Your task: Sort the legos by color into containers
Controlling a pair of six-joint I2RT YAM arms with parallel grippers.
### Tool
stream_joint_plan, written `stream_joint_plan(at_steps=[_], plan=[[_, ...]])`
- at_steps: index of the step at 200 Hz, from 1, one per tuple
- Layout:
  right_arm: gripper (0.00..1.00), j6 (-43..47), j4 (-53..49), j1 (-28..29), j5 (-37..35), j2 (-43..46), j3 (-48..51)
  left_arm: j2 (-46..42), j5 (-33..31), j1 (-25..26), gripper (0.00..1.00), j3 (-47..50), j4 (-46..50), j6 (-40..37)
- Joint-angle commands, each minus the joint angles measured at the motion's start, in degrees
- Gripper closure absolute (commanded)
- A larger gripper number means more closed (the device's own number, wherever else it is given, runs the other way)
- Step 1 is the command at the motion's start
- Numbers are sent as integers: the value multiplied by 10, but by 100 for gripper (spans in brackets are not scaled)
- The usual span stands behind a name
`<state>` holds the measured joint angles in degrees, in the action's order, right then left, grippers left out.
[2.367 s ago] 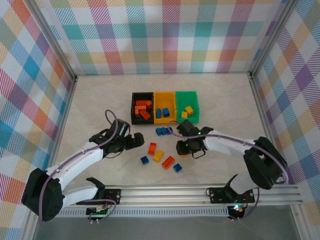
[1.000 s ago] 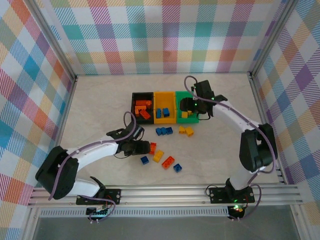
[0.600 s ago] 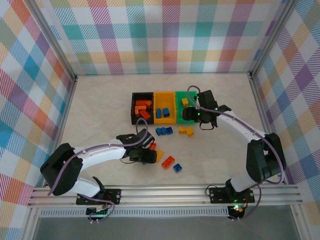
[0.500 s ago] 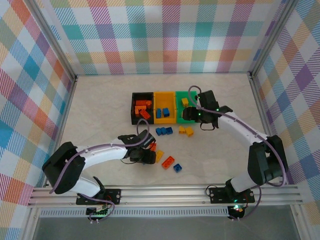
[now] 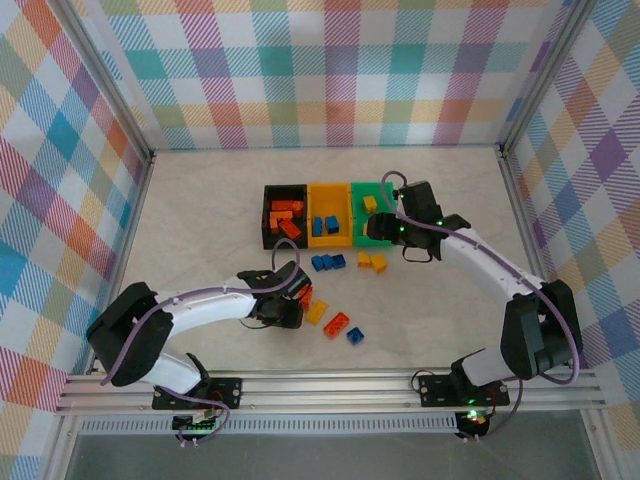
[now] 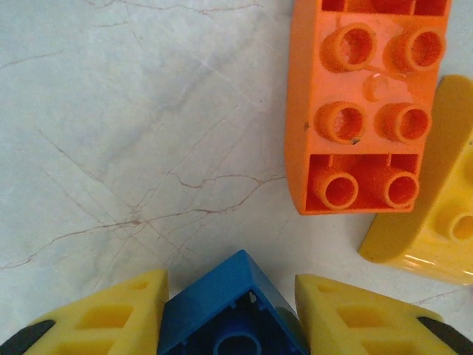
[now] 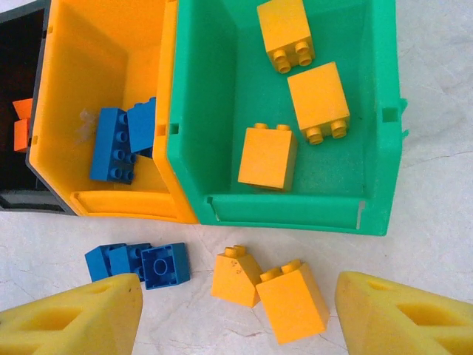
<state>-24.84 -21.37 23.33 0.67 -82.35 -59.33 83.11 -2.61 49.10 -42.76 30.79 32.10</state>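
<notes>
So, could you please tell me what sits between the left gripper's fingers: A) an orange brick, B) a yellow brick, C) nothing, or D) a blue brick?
D: in the left wrist view a blue brick sits between the yellow fingers of the left gripper, while the orange brick lies apart from them.

blue brick (image 6: 229, 314): lower part cut off by bottom edge
yellow brick (image 6: 432, 214): runs off right edge
black bin (image 7: 26, 198): mostly beyond left edge
</notes>
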Motion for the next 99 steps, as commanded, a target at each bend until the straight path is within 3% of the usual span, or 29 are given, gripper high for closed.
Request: stream_joint_plan(at_steps=[1, 46, 99], plan=[[30, -9, 19, 2, -1, 22, 16, -24, -6, 0, 63, -40, 29, -5], [30, -16, 28, 2, 2, 41, 49, 46, -15, -57, 65, -205, 36, -57], [29, -15, 29, 2, 1, 51, 74, 257, -69, -107, 67, -492, 84, -104]])
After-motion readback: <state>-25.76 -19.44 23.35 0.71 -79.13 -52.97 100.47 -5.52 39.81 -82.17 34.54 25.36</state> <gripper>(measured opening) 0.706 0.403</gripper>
